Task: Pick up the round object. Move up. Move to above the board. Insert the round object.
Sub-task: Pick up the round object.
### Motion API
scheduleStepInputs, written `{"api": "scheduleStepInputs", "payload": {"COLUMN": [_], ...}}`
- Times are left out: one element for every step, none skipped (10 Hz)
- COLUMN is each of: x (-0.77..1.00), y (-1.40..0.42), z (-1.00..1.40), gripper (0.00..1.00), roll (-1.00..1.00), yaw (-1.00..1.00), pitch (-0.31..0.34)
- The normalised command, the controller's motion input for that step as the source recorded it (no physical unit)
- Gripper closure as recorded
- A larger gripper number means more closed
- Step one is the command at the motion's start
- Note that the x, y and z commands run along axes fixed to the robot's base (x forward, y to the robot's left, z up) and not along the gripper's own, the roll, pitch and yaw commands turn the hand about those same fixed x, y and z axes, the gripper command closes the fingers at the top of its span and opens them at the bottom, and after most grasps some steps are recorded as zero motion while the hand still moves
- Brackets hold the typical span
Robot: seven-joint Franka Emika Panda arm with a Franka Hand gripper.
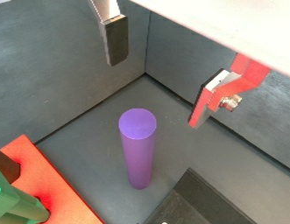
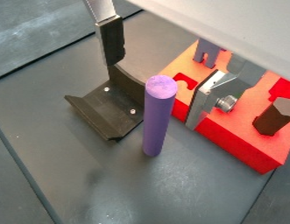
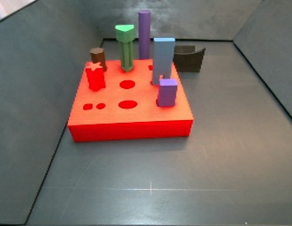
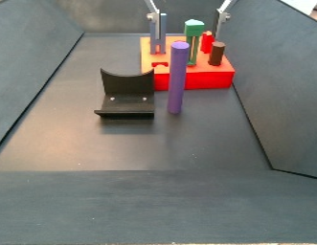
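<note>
Clearly the gripper (image 2: pixel 159 57) hangs above the upright round object (image 2: pixel 157 115), fingers (image 2: pixel 112 39) wide and empty, beside the board (image 2: pixel 246 122); an off-centre descent could probably topple it onto the bench (image 2: pixel 65 175).

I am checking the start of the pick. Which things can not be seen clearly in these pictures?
- Claw: cut off by the top edge in a side view; missing from the side view facing the board.
- Purple cylinder: its base is hidden behind the board there.
- Fixture: partly hidden behind the light-blue peg there.
</note>
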Motion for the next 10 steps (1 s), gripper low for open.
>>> {"api": "scheduleStepInputs", "payload": {"x": [0.0, 0.16, 0.34, 0.27, 0.23, 0.19, 0.1, 0.0, 0.0, -0.06], "y": [-0.03, -0.36, -0.36, -0.2, 0.0, 0.0, 0.0, 0.0, 0.0, 0.0], "z": [0.0, -0.19, -0.29, -0.35, -0.42, -0.39, -0.39, -0.43, -0.39, -0.35], "gripper": [0.0, 0.0, 0.0, 0.0, 0.0, 0.0, 0.0, 0.0, 0.0, 0.0], "roll": [0.0, 0.0, -0.01, -0.05, -0.12, -0.11, -0.14, -0.18, -0.18, -0.14], "yaw": [0.0, 0.0, 0.0, 0.0, -0.05, -0.02, 0.0, 0.0, 0.0, 0.0], "pitch": [0.0, -0.011, 0.0, -0.013, -0.03, -0.014, -0.034, -0.073, -0.07, -0.07]}}
